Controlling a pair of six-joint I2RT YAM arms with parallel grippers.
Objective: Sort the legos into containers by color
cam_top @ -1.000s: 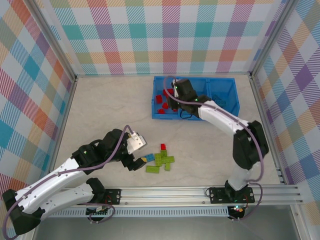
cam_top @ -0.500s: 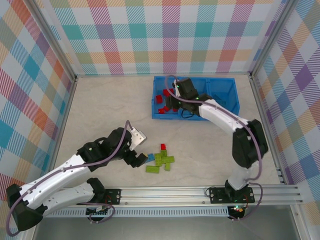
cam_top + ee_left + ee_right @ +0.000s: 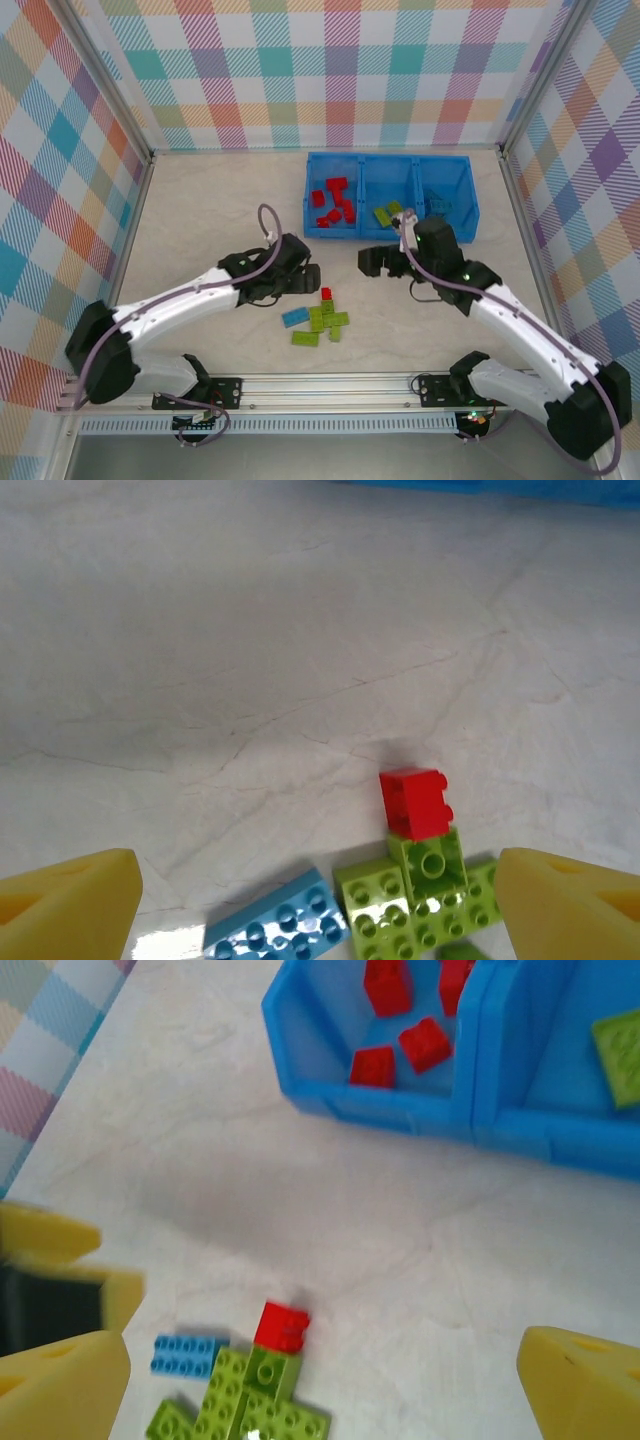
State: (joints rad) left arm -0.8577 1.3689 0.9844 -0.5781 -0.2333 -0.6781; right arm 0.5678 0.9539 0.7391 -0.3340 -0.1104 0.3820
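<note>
Red lego lies between wide-open left hand and wide-open right hand.

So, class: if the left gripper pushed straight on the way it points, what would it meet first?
Most likely the lime green legos just ahead, with the light blue lego beside them; the red lego sits further on. Depth is unclear, so that is a guess.
</note>
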